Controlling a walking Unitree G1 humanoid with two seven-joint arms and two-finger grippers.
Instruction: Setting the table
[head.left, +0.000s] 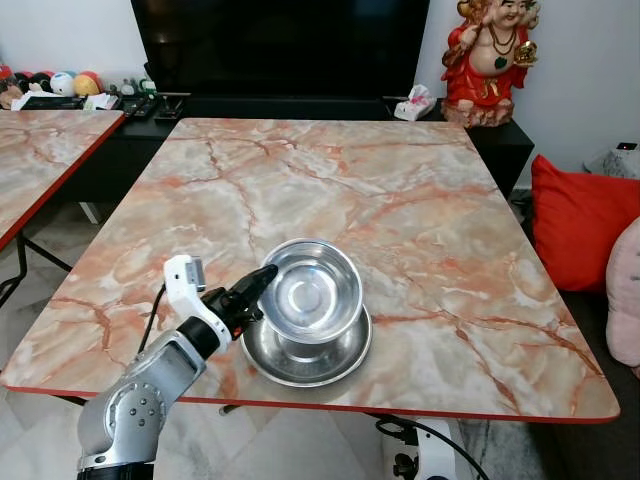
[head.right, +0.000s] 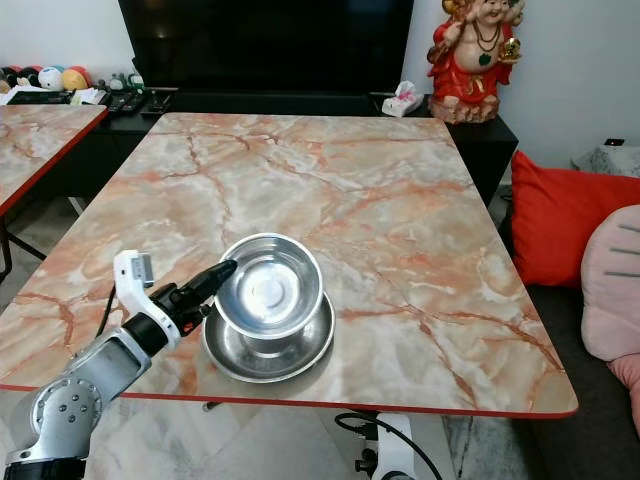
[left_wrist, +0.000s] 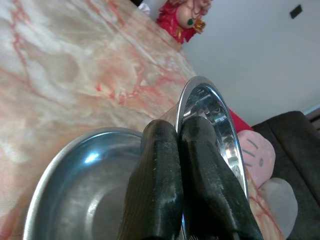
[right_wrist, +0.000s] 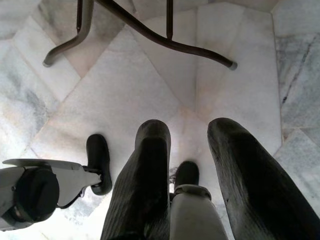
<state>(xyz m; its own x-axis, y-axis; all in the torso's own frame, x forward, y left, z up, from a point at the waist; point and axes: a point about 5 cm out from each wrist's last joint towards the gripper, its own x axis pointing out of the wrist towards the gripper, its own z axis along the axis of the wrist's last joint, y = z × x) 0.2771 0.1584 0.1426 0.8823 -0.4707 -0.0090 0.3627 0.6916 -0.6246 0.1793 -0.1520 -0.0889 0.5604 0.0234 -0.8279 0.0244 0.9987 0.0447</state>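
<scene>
A steel bowl (head.left: 311, 290) is held tilted above a shallow steel plate (head.left: 305, 358) near the front edge of the marble table (head.left: 330, 180). My left gripper (head.left: 262, 280) is shut on the bowl's left rim, one finger inside and one outside. In the left wrist view the two black fingers (left_wrist: 170, 180) pinch the bowl's rim (left_wrist: 200, 95) above the plate (left_wrist: 75, 175). My right gripper (right_wrist: 187, 145) hangs below the table with its fingers apart and nothing between them, over the tiled floor.
A second marble table (head.left: 40, 150) stands at the left. Behind the table are a dark TV console (head.left: 290, 105), a red figurine (head.left: 492, 55) and a tissue box (head.left: 413, 104). Red and pink cushions (head.left: 580, 220) lie on a sofa at the right.
</scene>
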